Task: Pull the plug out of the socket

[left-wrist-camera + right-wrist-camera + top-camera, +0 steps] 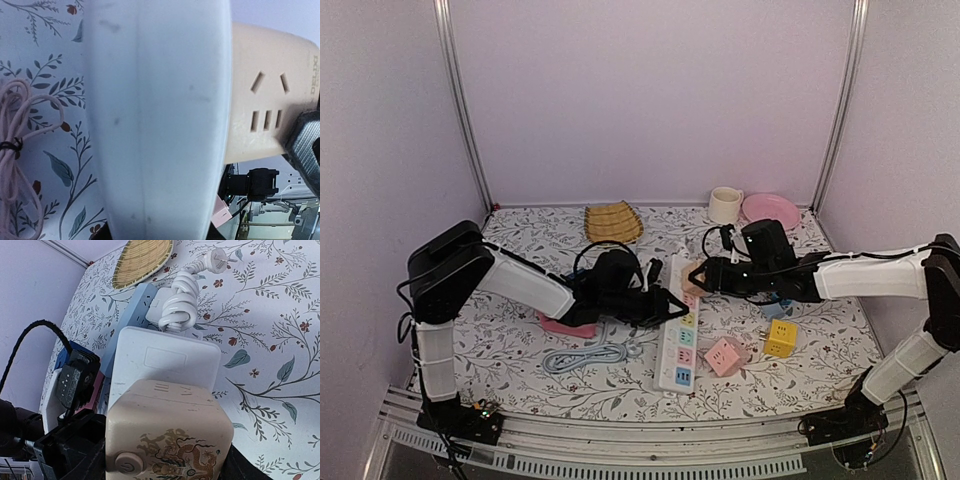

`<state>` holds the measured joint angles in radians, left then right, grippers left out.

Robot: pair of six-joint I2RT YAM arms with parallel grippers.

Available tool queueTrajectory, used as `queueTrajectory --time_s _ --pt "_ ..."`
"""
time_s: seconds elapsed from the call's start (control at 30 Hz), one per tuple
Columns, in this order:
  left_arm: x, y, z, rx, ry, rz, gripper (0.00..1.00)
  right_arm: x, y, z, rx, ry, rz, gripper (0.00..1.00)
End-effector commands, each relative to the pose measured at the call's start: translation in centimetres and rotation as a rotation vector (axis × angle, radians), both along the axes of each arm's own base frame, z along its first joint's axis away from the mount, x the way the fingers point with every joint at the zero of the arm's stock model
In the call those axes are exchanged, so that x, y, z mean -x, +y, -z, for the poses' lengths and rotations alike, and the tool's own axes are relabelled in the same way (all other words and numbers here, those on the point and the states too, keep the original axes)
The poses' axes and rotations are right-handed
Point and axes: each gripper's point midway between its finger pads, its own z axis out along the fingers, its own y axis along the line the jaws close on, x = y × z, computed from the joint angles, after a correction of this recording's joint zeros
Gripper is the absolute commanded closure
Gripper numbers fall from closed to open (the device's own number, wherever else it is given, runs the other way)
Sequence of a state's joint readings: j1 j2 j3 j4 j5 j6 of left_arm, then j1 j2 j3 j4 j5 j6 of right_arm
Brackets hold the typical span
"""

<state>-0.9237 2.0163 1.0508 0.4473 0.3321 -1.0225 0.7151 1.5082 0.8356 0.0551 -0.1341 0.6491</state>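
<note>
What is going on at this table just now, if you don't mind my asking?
Two robot arms are unplugging something. The left pincer is clamped across the white socket strip, apparently to steady it. The right pincer grips the beige cube plug toward the strip's far end. The plug sits seated on the strip and has not yet been pulled off.

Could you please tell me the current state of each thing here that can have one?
plug: seated in the socket, not yet pulled off.
socket: held up off the table; its cord is bundled and unplugged.
right gripper: shut on the plug.
left gripper: shut on the socket.
pink cube adapter: loose, plugged into nothing.
yellow cube adapter: loose, plugged into nothing.
mug: upright.
</note>
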Motion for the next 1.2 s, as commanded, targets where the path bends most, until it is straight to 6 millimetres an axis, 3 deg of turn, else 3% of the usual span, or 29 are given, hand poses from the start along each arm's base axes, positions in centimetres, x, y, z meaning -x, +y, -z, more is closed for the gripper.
queueTrajectory --time_s 0.0,0.17,0.37,0.67,0.93,1.17 --pt "-1.0 4.9 8.4 -0.286 0.084 -0.1 1.0 -0.2 0.8 -6.5 -0.051 -0.183 -0.031 0.95" --pt "-1.6 4.1 8.3 -0.287 0.077 -0.093 1.0 0.7 1.9 -7.2 0.032 -0.238 -0.064 0.95" --pt "-2.1 3.7 8.1 -0.282 0.074 -0.093 1.0 0.8 2.3 -6.5 0.085 -0.227 -0.087 0.95" --pt "-2.4 3.7 7.8 -0.285 0.056 -0.091 1.0 0.0 -0.6 -5.5 -0.009 -0.117 -0.077 0.95" --pt "-2.9 2.5 7.5 -0.271 0.048 -0.093 1.0 0.7 1.4 -5.6 0.11 -0.164 -0.072 0.96" --pt "-3.2 2.4 7.3 -0.277 0.041 -0.096 1.0 0.2 -1.1 -5.4 0.189 -0.215 0.011 0.96"
